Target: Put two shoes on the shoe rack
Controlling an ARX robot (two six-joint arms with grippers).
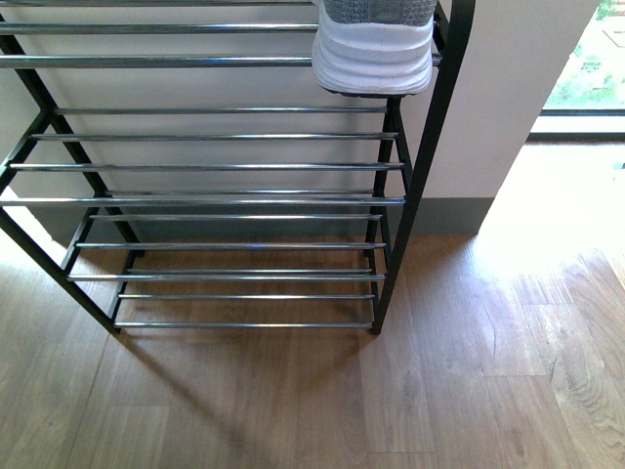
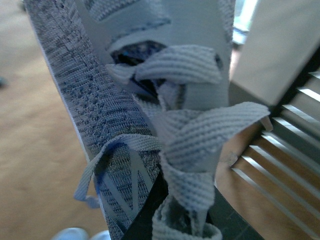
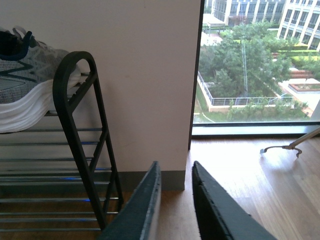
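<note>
Sneaker beside shoe rack
My left fingers clamp it (laces draped over); right fingers about half open, empty, over open floor.

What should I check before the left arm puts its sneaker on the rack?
1. Hold of left fingers on sneaker: ok, but laces hide the grip.
2. Room on top tier of rack: ok, rods beside the racked sneaker are bare.
3. Seat of racked sneaker: ok, sole on rods, one end overhangs the front.
4. Empty right gripper: ok, fingers about half open, off the rack.
5. Left arm's path to the tier: cannot tell, no arm in front view.
</note>
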